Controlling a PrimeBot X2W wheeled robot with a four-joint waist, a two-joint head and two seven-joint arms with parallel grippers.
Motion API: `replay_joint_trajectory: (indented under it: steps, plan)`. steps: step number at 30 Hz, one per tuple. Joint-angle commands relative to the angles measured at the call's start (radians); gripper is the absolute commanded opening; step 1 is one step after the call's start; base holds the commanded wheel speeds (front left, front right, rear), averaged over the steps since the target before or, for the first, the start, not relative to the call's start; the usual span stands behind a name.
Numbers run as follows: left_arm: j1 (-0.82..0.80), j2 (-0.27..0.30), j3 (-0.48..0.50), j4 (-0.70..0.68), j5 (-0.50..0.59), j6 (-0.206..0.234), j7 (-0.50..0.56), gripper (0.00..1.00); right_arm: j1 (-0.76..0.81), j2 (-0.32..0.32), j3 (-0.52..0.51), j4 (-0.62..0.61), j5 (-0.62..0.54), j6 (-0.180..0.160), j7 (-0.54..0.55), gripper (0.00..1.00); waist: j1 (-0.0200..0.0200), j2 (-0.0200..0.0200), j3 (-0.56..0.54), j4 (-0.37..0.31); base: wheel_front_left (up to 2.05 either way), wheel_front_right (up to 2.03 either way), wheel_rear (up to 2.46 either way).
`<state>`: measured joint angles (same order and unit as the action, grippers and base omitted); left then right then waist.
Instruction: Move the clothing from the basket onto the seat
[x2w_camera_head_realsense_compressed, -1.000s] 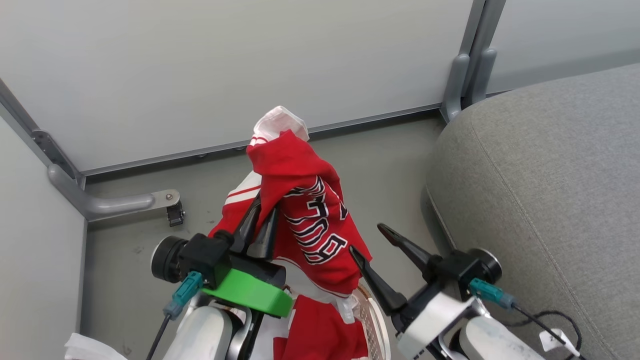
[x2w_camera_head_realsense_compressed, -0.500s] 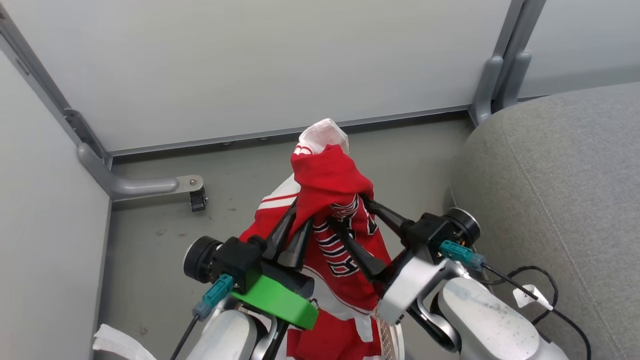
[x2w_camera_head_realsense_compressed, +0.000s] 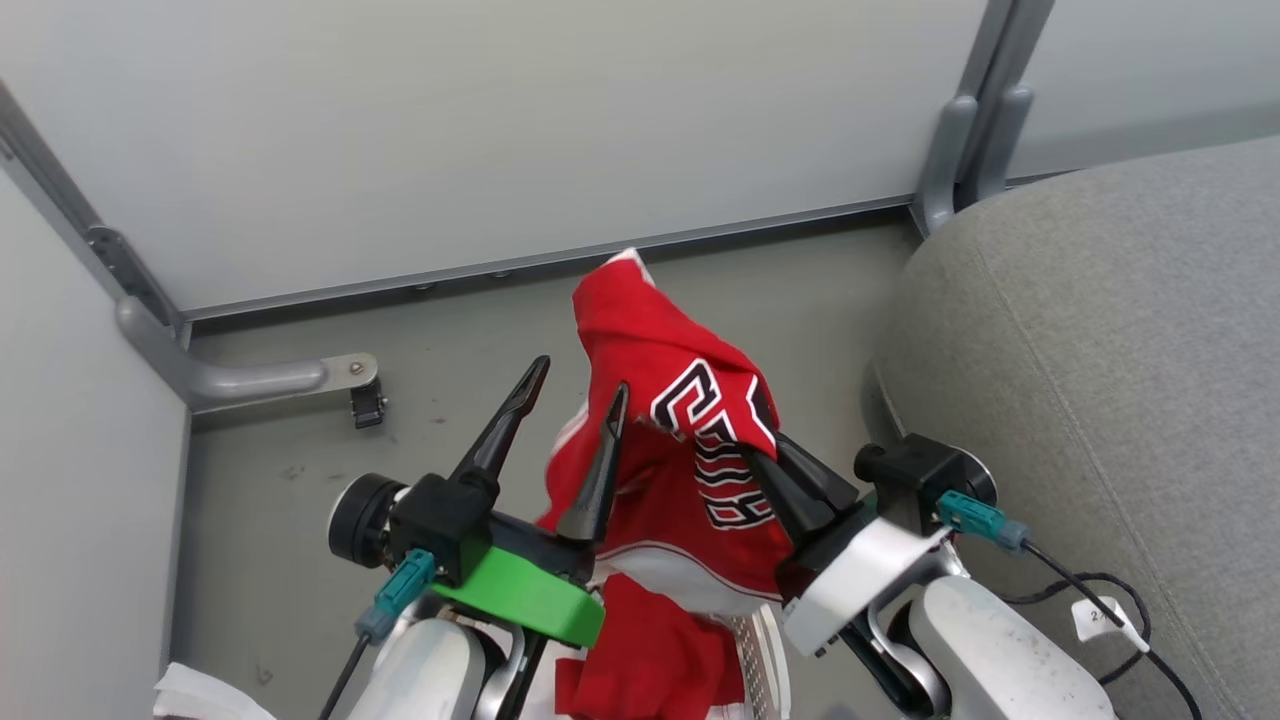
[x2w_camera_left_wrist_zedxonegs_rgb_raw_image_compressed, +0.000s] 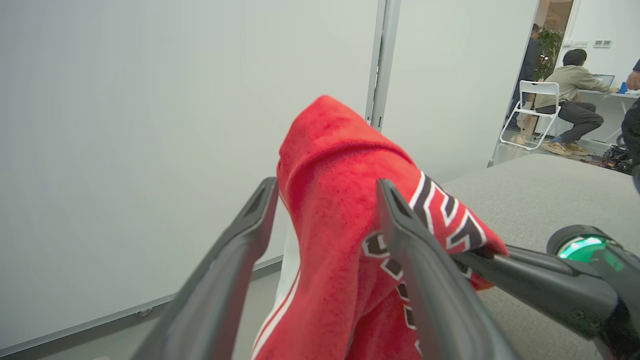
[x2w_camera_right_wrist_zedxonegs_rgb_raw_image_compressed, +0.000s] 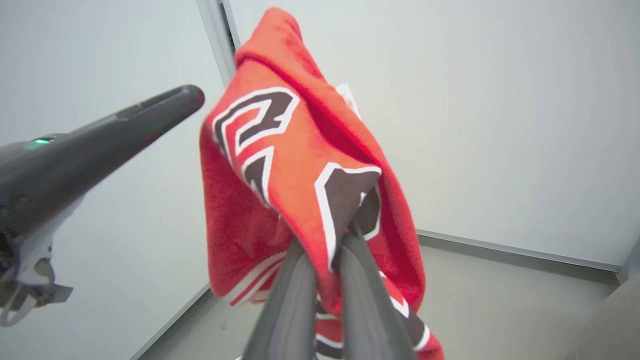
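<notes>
Head view: right gripper (x2w_camera_head_realsense_compressed: 775, 465) is clamped on the clothing (x2w_camera_head_realsense_compressed: 680, 400), a red jersey bunched over its fingertips. The jersey's long axis hangs down toward the basket (x2w_camera_head_realsense_compressed: 762, 655). The seat (x2w_camera_head_realsense_compressed: 1100, 330) lies just beside that arm, so the right arm is the nearer one and the carry goes seat-ward. Left gripper (x2w_camera_head_realsense_compressed: 575, 395) is spread wide on the jersey's side away from the seat, with one finger just beside the cloth and nothing pinched. My read on risk: the hanging tail snags the basket rim or that left finger. A cable with a white tag (x2w_camera_head_realsense_compressed: 1100, 618) hangs from the right wrist camera.
</notes>
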<state>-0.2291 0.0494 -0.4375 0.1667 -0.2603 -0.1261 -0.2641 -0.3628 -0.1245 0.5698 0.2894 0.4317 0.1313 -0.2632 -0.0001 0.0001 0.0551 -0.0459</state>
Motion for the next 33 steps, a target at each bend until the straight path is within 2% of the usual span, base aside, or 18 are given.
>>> replay_joint_trajectory:
  steps: [1,15,19,29,33]
  plan:
    - [0.012,0.003,0.010,-0.001,0.006,0.003,-0.001,1.00,0.025,-0.005,-0.014,-0.013,-0.002,-0.001,-0.002,0.00,0.0001,-0.0001,0.004,-0.060,0.00,0.00,0.00]
    - [0.008,0.003,0.030,0.012,0.033,-0.003,0.000,1.00,0.131,-0.017,-0.122,-0.087,-0.005,-0.001,-0.002,0.00,0.0001,-0.0001,0.044,-0.405,0.00,0.00,0.00]
    - [-0.009,0.003,0.033,0.020,0.040,-0.004,0.000,1.00,0.140,-0.009,-0.140,-0.093,-0.005,-0.001,-0.002,0.00,0.0001,-0.0001,0.066,-0.481,0.00,0.00,0.00]
    - [-0.095,0.005,-0.062,0.075,0.038,-0.005,0.000,1.00,0.170,0.017,-0.274,-0.140,-0.026,-0.001,-0.002,0.00,0.0001,-0.0001,0.141,-0.505,0.00,0.00,0.00]
    - [-0.109,0.012,-0.063,0.087,0.057,-0.005,0.000,1.00,0.121,-0.003,-0.289,-0.148,-0.037,-0.001,-0.002,0.00,0.0001,-0.0001,0.183,-0.507,0.00,0.00,0.00]
